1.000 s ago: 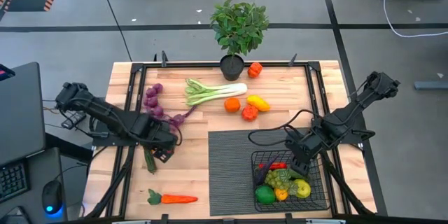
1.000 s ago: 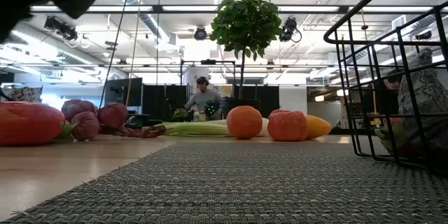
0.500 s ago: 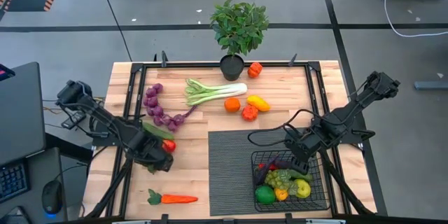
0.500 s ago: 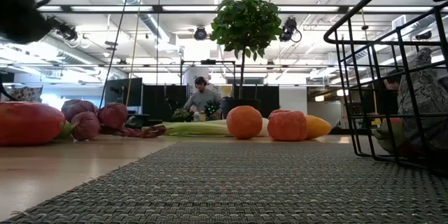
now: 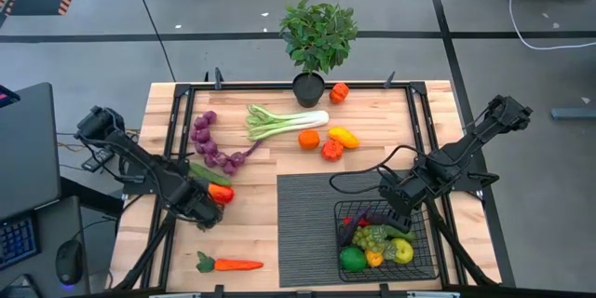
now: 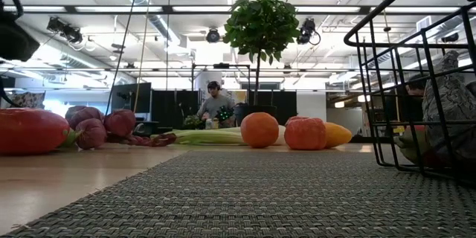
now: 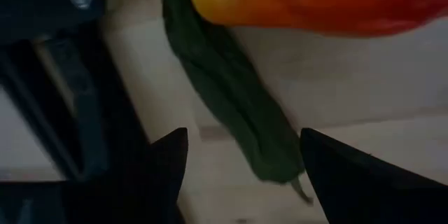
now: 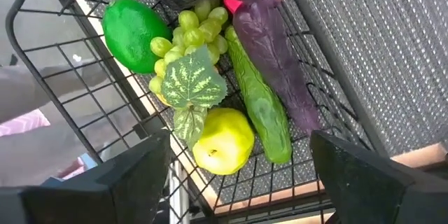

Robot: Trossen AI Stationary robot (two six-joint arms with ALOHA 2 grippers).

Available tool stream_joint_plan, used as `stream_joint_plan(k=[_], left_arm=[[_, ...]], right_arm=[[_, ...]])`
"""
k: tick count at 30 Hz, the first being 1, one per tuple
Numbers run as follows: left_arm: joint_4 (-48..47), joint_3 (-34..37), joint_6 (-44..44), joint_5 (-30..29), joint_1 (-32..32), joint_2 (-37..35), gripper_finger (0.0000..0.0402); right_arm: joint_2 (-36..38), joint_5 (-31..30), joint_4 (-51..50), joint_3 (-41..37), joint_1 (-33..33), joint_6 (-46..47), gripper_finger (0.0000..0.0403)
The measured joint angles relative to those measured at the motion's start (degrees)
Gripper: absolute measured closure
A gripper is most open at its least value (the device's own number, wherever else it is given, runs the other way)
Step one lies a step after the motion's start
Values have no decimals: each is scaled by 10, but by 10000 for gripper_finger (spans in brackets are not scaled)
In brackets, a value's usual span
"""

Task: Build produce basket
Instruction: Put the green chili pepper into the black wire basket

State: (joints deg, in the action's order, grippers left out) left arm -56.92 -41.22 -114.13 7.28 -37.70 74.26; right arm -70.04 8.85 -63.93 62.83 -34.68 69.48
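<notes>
ITEM: produce basket, part-filled.

Basket (image 5: 386,240): black wire mesh, flared sides, on the dark ribbed mat (image 5: 307,223) nr front-right corner of tabletop. Inside, per right wrist view: lime (image 8: 134,34), green grapes w/ leaf (image 8: 185,56), yellow-green apple (image 8: 222,140), cucumber (image 8: 259,105), two purple eggplants (image 8: 276,63).

Right gripper (image 5: 399,207): over basket's back edge, fingers spread, nothing between them.

Left gripper (image 5: 207,212): nr left edge of tabletop, fingers spread, empty; dark green pepper (image 7: 234,94) lies on the wood betw. the tips, red-orange pepper (image 7: 315,0) just beyond it.

Still loose: purple onions (image 5: 209,140) and leek (image 5: 284,119) toward back edge; orange (image 5: 308,139), yellow pepper (image 5: 344,136), red pepper (image 5: 331,151) mid-table; small red-orange piece (image 5: 339,92) by the potted plant (image 5: 317,42); carrot (image 5: 228,264) at front edge.

Step in hand (judged): left pick of green pepper. Advice: centre tips across its narrow width, go low to the wood, close w/o nudging the red-orange one; lift clear before swinging to basket.
</notes>
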Motion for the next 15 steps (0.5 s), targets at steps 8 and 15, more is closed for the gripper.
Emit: stream_joint_plan(k=[8,15], left_arm=[[201,114,-42,37,-5,0,118],[219,132,-15,30,-4,-3,129]], right_arm=[[0,51,13,0,-8,61,58],[0,62,19,0,-12,126,58]])
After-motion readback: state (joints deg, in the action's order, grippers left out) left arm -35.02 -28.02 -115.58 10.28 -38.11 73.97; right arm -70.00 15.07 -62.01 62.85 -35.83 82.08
